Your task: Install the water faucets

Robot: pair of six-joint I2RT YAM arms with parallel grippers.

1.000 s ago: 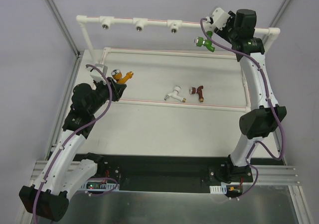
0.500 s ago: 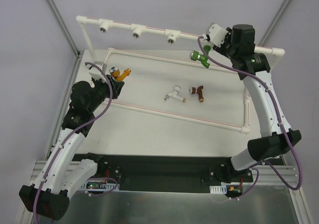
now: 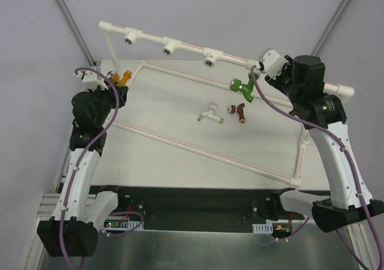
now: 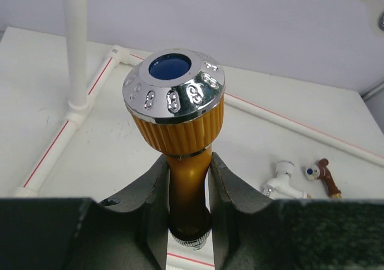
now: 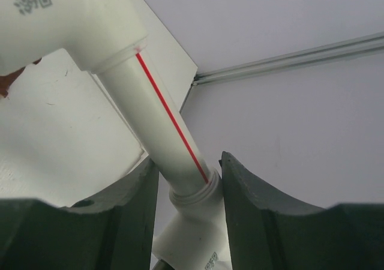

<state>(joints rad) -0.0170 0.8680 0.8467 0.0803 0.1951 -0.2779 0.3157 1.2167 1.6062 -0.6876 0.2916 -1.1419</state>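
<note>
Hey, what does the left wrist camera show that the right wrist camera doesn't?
Only the left wrist view: the left fingers clamped on the orange-gold faucet below its chrome knob, with the white faucet and dark red faucet lying on the table behind.
Only the right wrist view: the right fingers set around a red-striped tube of the pipe frame, just below a fitting with a printed code.
Both: parts of the white pipe frame, the table and the plain wall.

high overview of table [image 3: 180, 102], close wrist views
</note>
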